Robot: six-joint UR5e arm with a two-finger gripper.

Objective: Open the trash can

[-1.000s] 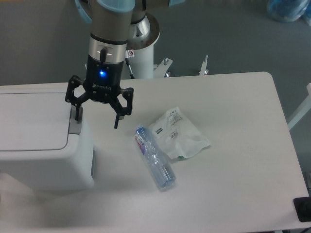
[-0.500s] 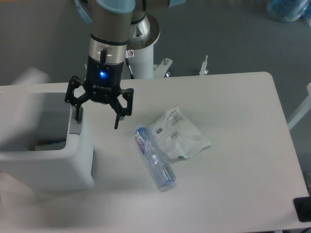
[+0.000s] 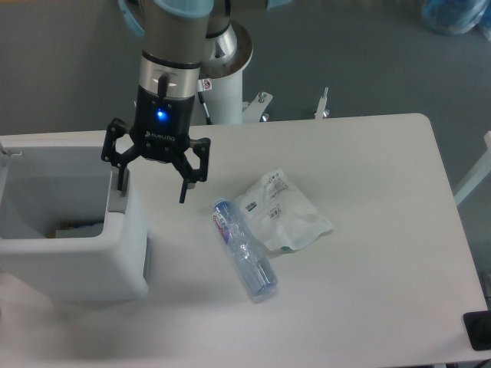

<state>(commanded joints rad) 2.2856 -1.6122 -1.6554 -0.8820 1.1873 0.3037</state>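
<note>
The trash can point(image 3: 73, 253), a large white boxy bin, stands at the left end of the white bench point(image 3: 368, 307). Its top is uncovered and the hollow inside shows, with some small objects lying at the bottom, too dim to identify. A grey push tab point(image 3: 118, 201) sits on the bin's right rim. The gripper point(image 3: 152, 188) hangs over that rim with its fingers spread wide and grasping nothing: the left-hand finger point(image 3: 121, 178) comes down at the grey tab, though whether it touches cannot be told, while the other finger hangs over the bench just right of the bin. To the right on the bench lies a clear plastic bottle point(image 3: 244, 248) on its side, and a crumpled white plastic packet point(image 3: 282, 212) lies just beside it.
</note>
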